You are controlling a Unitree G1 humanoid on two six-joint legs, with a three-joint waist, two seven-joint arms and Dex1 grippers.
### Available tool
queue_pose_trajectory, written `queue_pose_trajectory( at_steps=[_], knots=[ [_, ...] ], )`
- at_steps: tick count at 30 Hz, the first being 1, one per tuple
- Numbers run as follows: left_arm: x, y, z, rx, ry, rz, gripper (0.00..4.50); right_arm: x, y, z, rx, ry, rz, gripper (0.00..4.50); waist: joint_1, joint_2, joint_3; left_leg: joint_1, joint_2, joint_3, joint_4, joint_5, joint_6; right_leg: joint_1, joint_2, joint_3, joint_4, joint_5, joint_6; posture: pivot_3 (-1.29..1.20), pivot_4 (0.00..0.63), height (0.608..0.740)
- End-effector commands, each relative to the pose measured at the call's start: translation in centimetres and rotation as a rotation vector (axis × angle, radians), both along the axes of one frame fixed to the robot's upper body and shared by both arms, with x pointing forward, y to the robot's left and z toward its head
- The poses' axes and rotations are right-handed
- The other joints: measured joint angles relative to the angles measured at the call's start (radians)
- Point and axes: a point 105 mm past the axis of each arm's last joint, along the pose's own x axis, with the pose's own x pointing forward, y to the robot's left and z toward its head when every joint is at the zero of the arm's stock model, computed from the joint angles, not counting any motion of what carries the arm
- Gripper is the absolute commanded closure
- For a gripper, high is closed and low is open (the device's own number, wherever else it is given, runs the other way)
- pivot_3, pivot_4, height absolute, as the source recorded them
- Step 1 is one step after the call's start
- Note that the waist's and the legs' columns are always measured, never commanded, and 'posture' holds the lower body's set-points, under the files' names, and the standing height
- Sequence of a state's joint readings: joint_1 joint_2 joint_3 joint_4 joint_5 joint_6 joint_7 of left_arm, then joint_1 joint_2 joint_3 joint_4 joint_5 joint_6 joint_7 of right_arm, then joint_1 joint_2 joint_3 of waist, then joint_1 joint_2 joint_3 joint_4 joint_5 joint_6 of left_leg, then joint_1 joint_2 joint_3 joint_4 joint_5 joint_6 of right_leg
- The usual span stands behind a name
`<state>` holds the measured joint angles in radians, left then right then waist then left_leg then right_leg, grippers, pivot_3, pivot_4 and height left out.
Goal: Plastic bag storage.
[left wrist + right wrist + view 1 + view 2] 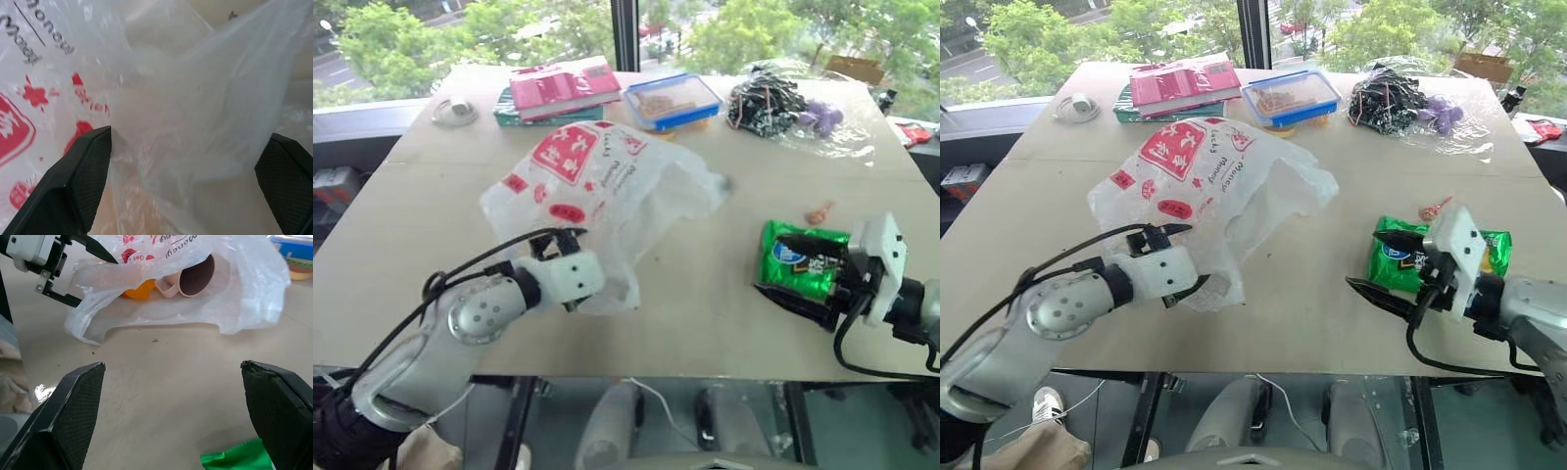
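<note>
A: Where was the plastic bag?

B: Mid tabletop, puffed up, red print facing up. The right wrist view showed a pink cup and something orange inside it, so not empty yet, imo.

A: Which step, then?

B: Looked like the approach to a first grab. The left gripper sat at the bag's near edge, fingers spread wide w/ film bulging between them, nothing pinched. No hold yet.

A: And the right gripper?

B: Also fully released, holding nothing. It hovered over the near right of the tabletop, just in front of the green snack packet, well apart from the bag.

A: Next move?

B: Prob. close the left fingers on a fold of film, not just on air. Thin and crinkly, so it'd slip or bunch easily. The right gripper would need to come across to the open mouth to help, and the stuff inside would need dealing w/ before folding.

A: Anything else around?

B: Far edge: books, a blue-lidded box, a clear-wrapped bundle of dark & purple bits. Only the bundle was well clear of the bag; the books and the box were close to its far side.
</note>
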<state>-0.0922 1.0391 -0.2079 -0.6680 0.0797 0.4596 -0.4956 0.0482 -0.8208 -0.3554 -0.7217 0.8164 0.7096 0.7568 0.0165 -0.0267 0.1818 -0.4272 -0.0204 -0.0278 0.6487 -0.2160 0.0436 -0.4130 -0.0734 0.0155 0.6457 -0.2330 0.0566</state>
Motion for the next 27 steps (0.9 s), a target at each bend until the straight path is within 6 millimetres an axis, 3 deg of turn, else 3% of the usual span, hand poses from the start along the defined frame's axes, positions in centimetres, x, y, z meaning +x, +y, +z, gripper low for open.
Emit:
queue_pose_trajectory(
  at_steps=[1,6,10,15,19,20,23,27],
  knots=[
    [0.0,-0.6,1.0,-0.08,-0.014,-0.021,0.06,-0.7,0.1,1.1,-0.004,-0.046,-0.006,0.0,-0.001,0.001,0.0,0.0,0.0,0.0,0.0,0.0,0.0,0.0,0.0,0.0,0.0,0.0,0.0,0.0,0.15,0.74],
    [0.9,-0.6,1.0,-0.093,0.02,0.013,0.06,-0.9,0.0,1.0,-0.009,-0.043,-0.02,0.0,-0.001,0.001,-0.001,0.0,0.0,-0.001,0.001,0.0,0.0,0.0,0.002,-0.002,0.001,0.001,0.001,0.0,0.15,0.74],
    [1.9,0.0,0.5,-0.03,-0.064,0.063,0.06,-0.9,0.1,0.8,-0.01,-0.043,-0.025,0.0,-0.003,0.001,-0.001,0.001,0.0,0.001,0.002,0.0,0.0,0.001,0.005,-0.004,0.001,0.002,0.004,0.0,0.15,0.74],
    [2.6,1.0,1.2,-0.012,-0.222,0.119,2.24,-0.8,-0.1,0.9,-0.007,-0.052,-0.037,0.0,-0.002,0.001,-0.001,0.001,0.0,0.001,0.002,0.0,0.001,0.001,0.005,-0.004,0.001,0.002,0.004,0.0,0.15,0.74],
    [3.6,3.5,4.8,-0.188,-0.406,0.26,4.21,-0.5,-0.2,1.2,-0.015,-0.076,-0.08,0.0,-0.001,0.001,-0.001,0.001,0.0,0.0,0.002,0.0,0.0,0.001,0.002,-0.004,0.001,0.003,0.004,0.0,0.15,0.74],
    [3.6,4.6,5.9,-0.243,-0.446,0.32,4.46,-0.2,-0.5,1.3,-0.018,-0.089,-0.112,0.0,-0.001,0.001,-0.001,0.001,0.0,-0.001,0.003,0.0,0.001,0.001,0.002,-0.004,0.001,0.003,0.004,0.0,0.15,0.74],
    [2.8,6.4,8.3,-0.334,-0.548,0.405,4.46,0.6,-1.9,1.3,-0.04,-0.095,-0.243,0.0,-0.001,0.001,-0.001,0.001,0.0,-0.001,0.003,0.0,0.0,0.001,0.002,-0.005,0.002,0.003,0.004,0.0,0.15,0.74],
    [1.7,7.6,11.0,-0.385,-0.724,0.452,4.46,1.9,-6.6,0.1,-0.102,-0.05,-0.539,0.0,0.002,0.0,-0.002,0.001,0.0,0.0,0.003,0.0,0.0,0.001,0.002,-0.004,0.002,0.003,0.004,0.0,0.15,0.74]
  ],
)
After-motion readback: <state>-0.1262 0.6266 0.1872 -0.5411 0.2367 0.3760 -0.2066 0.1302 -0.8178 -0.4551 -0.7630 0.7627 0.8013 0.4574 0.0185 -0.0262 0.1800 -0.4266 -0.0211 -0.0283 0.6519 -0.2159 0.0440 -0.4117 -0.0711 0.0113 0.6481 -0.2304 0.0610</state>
